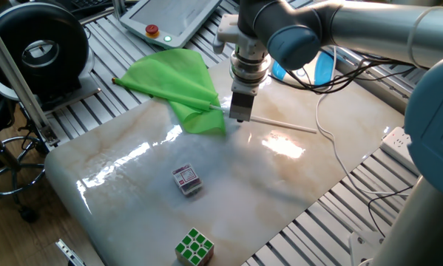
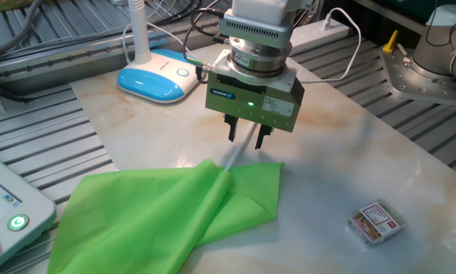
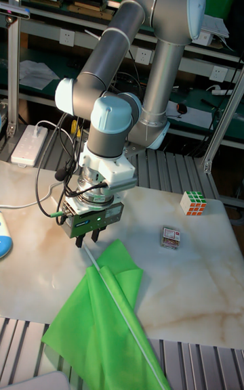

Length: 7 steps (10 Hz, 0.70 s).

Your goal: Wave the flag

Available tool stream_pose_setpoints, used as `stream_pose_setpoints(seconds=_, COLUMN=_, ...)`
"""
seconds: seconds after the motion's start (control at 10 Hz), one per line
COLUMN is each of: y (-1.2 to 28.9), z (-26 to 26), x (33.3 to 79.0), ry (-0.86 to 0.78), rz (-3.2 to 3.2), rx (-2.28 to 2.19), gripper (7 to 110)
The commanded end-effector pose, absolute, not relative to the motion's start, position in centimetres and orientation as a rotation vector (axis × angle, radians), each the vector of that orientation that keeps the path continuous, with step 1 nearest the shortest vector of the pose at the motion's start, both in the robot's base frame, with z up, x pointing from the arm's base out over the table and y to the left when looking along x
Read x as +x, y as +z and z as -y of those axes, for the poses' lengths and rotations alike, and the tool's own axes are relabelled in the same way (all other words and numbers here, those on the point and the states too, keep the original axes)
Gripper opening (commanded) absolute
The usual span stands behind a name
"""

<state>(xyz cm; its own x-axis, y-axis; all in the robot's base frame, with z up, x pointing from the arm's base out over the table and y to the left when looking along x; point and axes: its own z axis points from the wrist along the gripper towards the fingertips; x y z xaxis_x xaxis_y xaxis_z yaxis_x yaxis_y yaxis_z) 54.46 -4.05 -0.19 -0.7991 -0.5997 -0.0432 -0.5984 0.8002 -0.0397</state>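
The flag (image 2: 159, 213) lies flat on the table (image 2: 349, 152), its green cloth crumpled in folds and its white stick (image 1: 280, 124) running out from the cloth under the gripper (image 2: 246, 135). The gripper hangs just above the stick at the cloth's edge — jaws open, one finger on either side of the stick, not closed on it. Well apart from the flag lie a puzzle cube and a small box — one near the table's edge.
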Motion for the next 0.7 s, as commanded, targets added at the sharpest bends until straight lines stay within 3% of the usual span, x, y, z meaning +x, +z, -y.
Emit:
stream_pose_setpoints(seconds=0.0, y=-0.41, z=3.99, x=54.63, ry=-0.025, rz=-2.926, rx=-0.961, gripper=44)
stream_pose_setpoints(seconds=0.6, y=-0.72, z=3.91, x=54.69, ry=-0.022, rz=-2.923, rx=-0.965, gripper=44)
